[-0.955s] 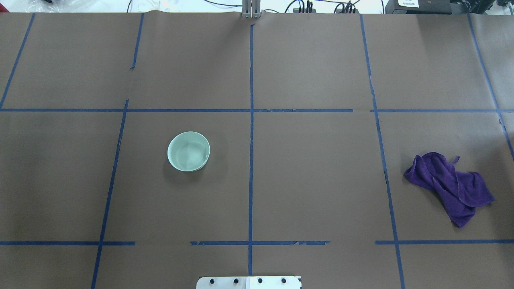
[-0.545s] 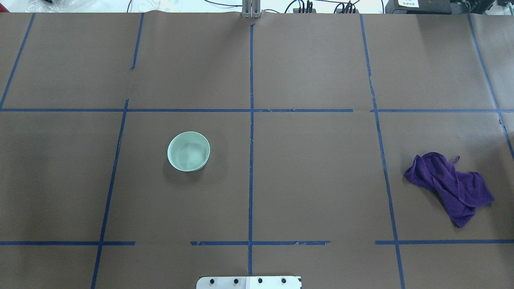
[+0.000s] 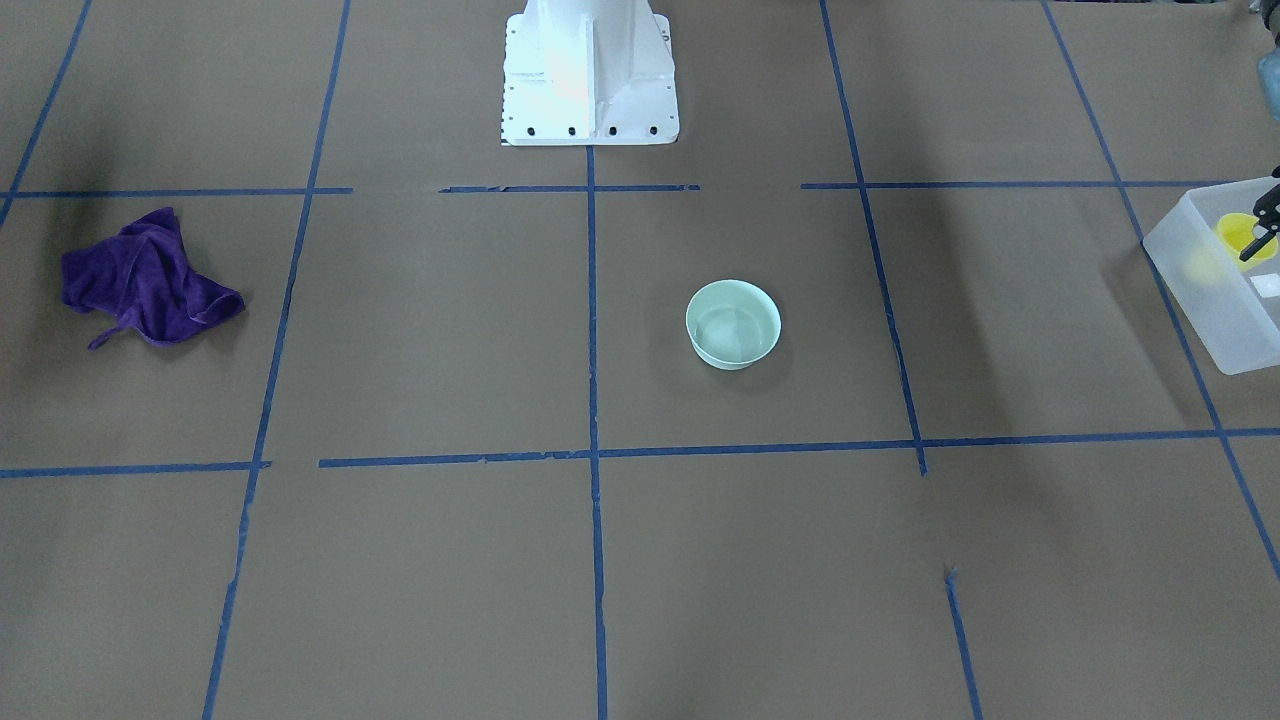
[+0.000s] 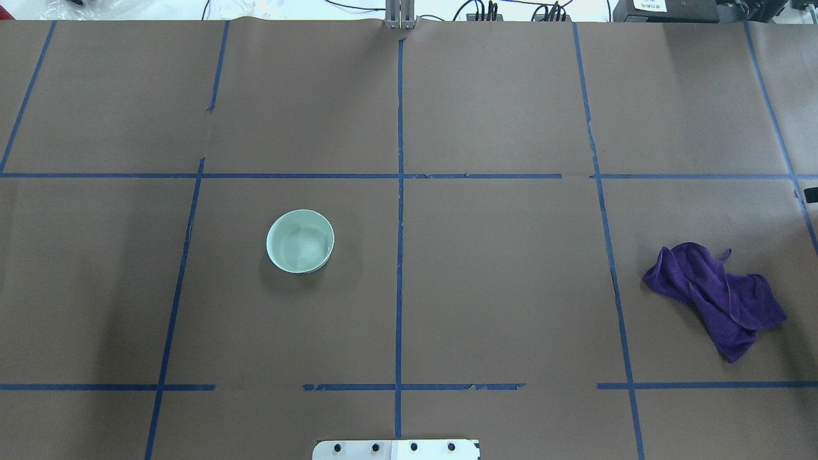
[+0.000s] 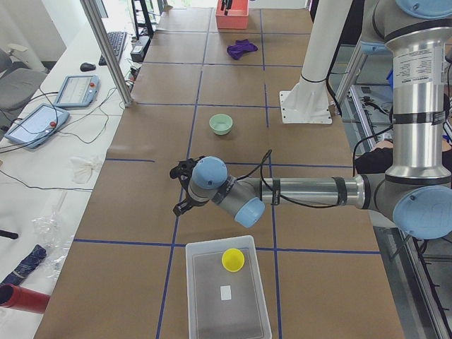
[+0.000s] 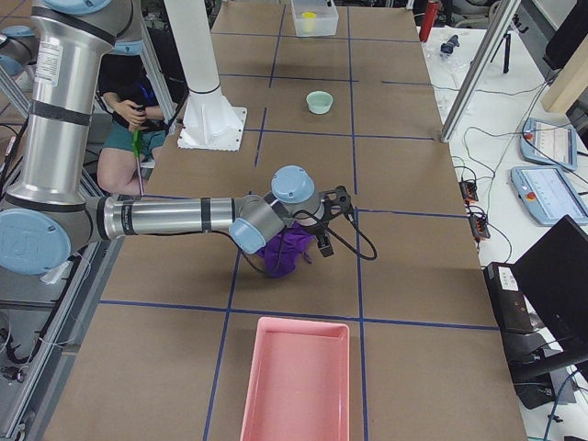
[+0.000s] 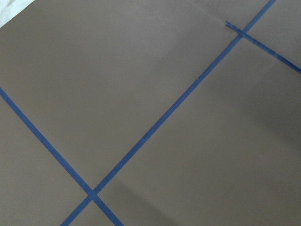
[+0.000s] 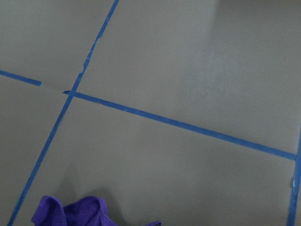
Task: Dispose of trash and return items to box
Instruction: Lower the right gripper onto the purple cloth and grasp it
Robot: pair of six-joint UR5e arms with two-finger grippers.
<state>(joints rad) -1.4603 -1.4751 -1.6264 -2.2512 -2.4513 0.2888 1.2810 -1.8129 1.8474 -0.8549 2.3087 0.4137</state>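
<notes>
The round pale mint-green bowl (image 4: 300, 241) stands upright and empty on the brown paper (image 4: 511, 287). It is out in front of the white metal robot base (image 3: 590, 70), a little toward the base's left, and nothing touches it. The small yellow plastic tumbler cup (image 5: 233, 259) already sits inside the translucent frosted-white rectangular plastic box (image 5: 201, 311), far out on the base's left at the table's end. The step in hand, as I judge it, is fetching the purple cloth with the right gripper.

The left gripper (image 5: 176, 191) hangs over bare paper on the base's left, nearer the base than the box is. Its fingers are spread and nothing is between them.

To fetch the bowl well:
- Bring the gripper over the bowl's rim and lower it with one finger inside the wall and one outside.
- Pinch firmly, since the smooth, curved wall will probably slip under a light hold.
- Lift straight up before travelling and keep the bowl level.
- Clear the box's wall, set the bowl down on the free floor beside the cup, and let go low.

The right gripper (image 6: 333, 220) hovers over the crumpled purple cloth (image 4: 716, 297), far on the base's right and well apart from the bowl. Its fingers are apart.
</notes>
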